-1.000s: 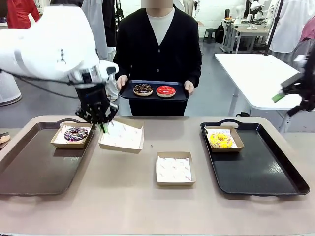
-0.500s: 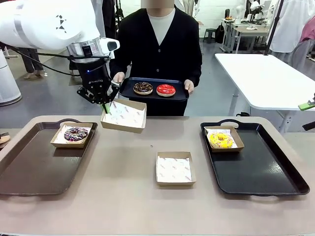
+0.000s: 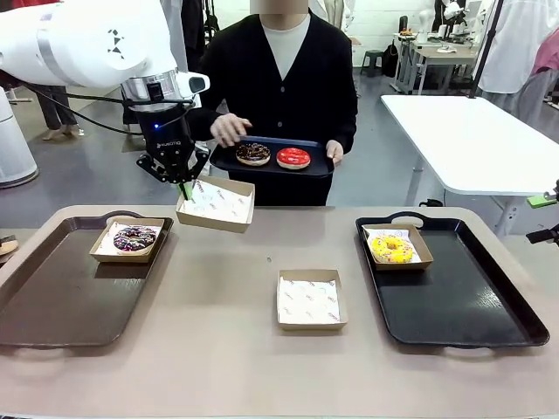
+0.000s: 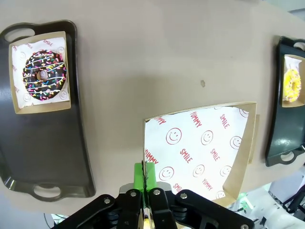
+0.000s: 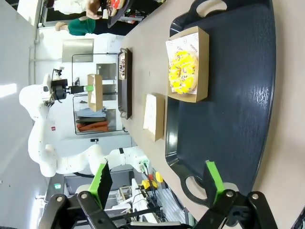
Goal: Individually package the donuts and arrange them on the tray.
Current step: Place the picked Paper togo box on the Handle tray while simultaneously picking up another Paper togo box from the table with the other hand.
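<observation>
My left gripper is shut on the near-left edge of an empty paper box lined with smiley-print paper and holds it tilted in the air above the table's far edge. The left wrist view shows its green pads pinching the box's rim. Just behind the box, a person holds a small dark tray with a chocolate donut and a red donut; one hand hovers over the chocolate one. A sprinkled donut sits boxed on the left tray. A yellow donut sits boxed on the right tray. My right gripper is open at the right edge.
Another empty lined box lies on the table's middle. A white table stands behind on the right. Both large trays have free room in front of their boxes.
My left gripper lifted the empty box off the table toward the person's tray. The person's hand left the tray's edge and moved over the chocolate donut. My right gripper withdrew to the right edge.
</observation>
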You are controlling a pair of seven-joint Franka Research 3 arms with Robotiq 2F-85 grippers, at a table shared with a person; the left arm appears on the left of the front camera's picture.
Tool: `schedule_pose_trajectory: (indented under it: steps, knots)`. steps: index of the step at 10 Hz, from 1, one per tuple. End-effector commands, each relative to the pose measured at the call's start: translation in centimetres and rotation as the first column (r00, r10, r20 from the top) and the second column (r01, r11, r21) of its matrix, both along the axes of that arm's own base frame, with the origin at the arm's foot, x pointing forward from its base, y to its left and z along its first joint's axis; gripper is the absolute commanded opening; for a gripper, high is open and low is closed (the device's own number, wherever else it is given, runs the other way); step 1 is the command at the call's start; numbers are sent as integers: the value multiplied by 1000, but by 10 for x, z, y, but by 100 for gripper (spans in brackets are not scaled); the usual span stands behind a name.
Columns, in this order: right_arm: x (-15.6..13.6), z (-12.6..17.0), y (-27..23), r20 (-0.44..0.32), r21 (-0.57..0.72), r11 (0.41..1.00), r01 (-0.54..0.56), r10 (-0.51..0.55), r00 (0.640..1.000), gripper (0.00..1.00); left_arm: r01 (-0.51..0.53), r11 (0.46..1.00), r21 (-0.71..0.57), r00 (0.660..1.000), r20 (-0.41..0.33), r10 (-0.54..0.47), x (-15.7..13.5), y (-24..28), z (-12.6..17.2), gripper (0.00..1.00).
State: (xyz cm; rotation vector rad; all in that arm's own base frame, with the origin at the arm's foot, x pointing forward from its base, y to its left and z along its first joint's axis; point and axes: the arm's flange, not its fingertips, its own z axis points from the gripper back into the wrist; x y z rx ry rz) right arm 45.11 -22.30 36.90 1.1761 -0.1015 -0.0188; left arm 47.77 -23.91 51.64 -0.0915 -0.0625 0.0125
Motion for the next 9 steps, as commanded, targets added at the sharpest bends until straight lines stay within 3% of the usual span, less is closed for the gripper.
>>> schedule_pose_trajectory:
  steps: [1, 2, 4, 9]
  knots:
    - [6, 4, -2, 24, 29, 1000, -1, 1, 1000, 100, 33, 999, 36, 999, -9, -32, 12, 1, 1, 0]
    - [7, 5, -3, 60, 35, 999, -5, 3, 998, 100, 41, 998, 48, 999, -5, -41, 15, -1, -3, 0]
    - [2, 2, 0, 11, 4, 1000, -3, 3, 1000, 100, 5, 1000, 14, 1000, -3, -5, 4, 1, -4, 0]
    - [2, 2, 0, 11, 4, 1000, -3, 3, 1000, 100, 5, 1000, 14, 1000, -3, -5, 4, 1, -4, 0]
